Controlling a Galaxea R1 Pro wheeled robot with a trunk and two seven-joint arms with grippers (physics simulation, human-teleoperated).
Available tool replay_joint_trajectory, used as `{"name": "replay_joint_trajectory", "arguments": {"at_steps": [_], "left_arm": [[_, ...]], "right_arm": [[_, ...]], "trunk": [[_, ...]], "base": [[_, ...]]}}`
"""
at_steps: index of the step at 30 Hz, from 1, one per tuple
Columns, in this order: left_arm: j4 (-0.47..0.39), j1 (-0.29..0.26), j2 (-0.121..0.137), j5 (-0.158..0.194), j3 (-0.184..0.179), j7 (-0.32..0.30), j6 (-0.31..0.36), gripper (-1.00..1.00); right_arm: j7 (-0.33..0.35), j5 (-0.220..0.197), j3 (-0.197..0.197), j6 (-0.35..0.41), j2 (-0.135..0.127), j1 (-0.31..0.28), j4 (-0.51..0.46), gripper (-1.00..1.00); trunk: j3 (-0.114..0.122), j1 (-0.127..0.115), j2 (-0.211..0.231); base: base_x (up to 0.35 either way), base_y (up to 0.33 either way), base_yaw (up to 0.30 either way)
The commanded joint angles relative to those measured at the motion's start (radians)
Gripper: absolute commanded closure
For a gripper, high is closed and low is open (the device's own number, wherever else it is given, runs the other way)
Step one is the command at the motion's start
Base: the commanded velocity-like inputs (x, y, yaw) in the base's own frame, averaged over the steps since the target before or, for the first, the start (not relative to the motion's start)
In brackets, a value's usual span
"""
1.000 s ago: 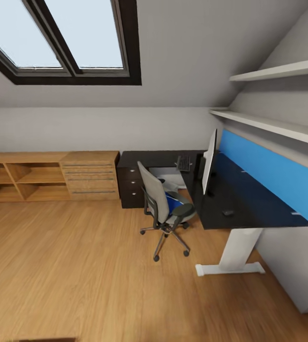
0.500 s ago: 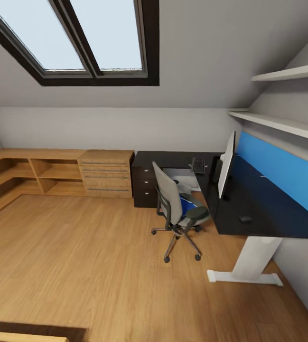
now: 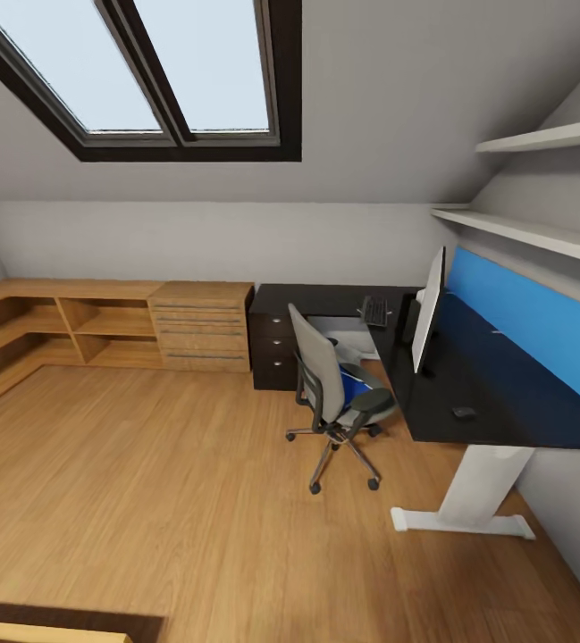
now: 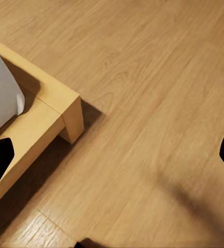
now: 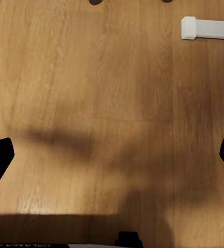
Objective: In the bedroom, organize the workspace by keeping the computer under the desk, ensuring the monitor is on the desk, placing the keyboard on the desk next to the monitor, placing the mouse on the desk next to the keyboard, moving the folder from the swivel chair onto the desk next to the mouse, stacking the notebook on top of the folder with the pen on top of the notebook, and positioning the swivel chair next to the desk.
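Left hand (image 4: 112,155) spread above floor (image 4: 143,103), right hand (image 5: 112,155) likewise

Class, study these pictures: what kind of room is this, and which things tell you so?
Probably an attic room used as a home office: a sloped ceiling with a skylight, an L-shaped desk carrying a monitor, and a swivel chair.

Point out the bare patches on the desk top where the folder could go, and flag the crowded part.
On the desk, the widest bare stretch lies between the monitor and the mouse. More bare top runs beyond the mouse toward the near end. The far corner is crowded: the keyboard sits close to the monitor. The folder lies on the swivel chair.
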Motion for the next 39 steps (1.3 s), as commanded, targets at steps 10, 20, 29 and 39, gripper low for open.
{"name": "replay_joint_trajectory", "arguments": {"at_steps": [10,20,29,39], "left_arm": [[0.007,0.0,0.0,-0.149,-0.021,0.016,0.002,-1.0],[0.078,0.0,0.002,-0.186,-0.026,0.016,0.1,-1.0],[0.033,0.0,0.01,-0.187,-0.024,0.009,0.378,-1.0],[0.019,0.0,0.008,-0.188,-0.023,0.014,0.383,-1.0]], "right_arm": [[-0.006,0.004,-0.002,-0.003,-0.001,-0.001,-0.001,-1.0],[-0.006,0.003,-0.004,-0.003,-0.001,-0.001,0.0,-1.0],[-0.007,0.001,-0.006,-0.004,-0.002,-0.001,0.001,-1.0],[-0.007,0.0,-0.007,-0.004,-0.001,-0.001,0.002,-1.0]], "trunk": [[-0.033,0.039,-0.072],[-0.065,0.077,-0.142],[-0.09,0.112,-0.205],[-0.11,0.15,-0.275]], "base": [[0.0,0.0,0.0],[0.0,0.0,0.0],[0.0,0.0,-0.042],[0.0,0.0,-0.163]]}}
